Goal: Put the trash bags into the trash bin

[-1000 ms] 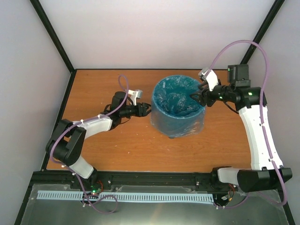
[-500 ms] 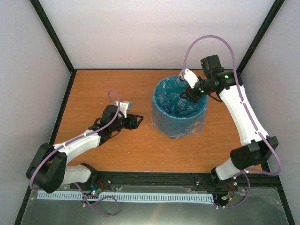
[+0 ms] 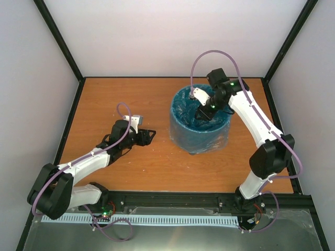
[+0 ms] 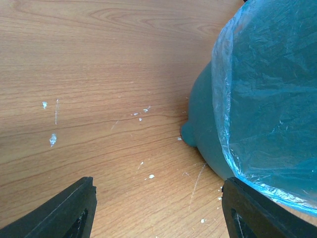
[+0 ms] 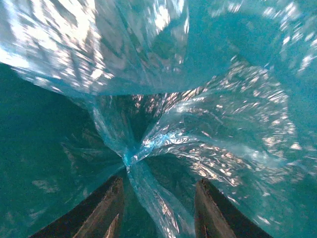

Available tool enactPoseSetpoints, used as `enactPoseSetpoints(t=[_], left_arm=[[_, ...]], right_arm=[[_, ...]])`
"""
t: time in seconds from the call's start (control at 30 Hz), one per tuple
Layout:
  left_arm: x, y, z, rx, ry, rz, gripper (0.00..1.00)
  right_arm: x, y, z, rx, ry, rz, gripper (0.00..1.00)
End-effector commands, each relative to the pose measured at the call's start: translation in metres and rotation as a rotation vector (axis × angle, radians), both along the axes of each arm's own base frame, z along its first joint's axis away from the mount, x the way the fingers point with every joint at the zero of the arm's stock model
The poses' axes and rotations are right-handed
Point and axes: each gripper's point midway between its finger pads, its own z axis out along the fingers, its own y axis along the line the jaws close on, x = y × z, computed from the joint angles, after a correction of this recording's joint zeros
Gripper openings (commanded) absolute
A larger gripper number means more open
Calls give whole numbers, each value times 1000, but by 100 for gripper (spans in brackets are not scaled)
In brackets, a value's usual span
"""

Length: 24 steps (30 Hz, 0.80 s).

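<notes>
The dark teal trash bin stands right of the table's middle. The light-blue trash bag lines it, folded over the rim and down the outer wall. My right gripper reaches down inside the bin. In the right wrist view it is open, with a twisted strand of the bag lying between its fingers. My left gripper is open and empty, low over the table just left of the bin. The left wrist view shows the bin's bare lower wall and the bag's hem ahead of the gripper.
The wooden table is boxed in by white walls with black frame posts at the back corners. Small white specks lie on the wood in front of my left gripper.
My right gripper moved left from the bin's right rim to inside the bin. My left arm drew back down and left, away from the bin's wall.
</notes>
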Motion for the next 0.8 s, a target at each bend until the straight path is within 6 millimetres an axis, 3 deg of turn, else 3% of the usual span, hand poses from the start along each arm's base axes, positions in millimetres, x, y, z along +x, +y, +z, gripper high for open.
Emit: enactPoseSetpoints(t=[0.0,0.3,0.77], left_arm=[[4,0,16,-9,-62,-6,70],[4,4,18,3,-74,14,70],[3,4,16,5,-68,13,70]], right_arm=[[-1,0,-37,-62,77,-12,41],[-15,-3,-99,-135,173,-13,40],[-27,-11,-152,-194,239,-36,40]])
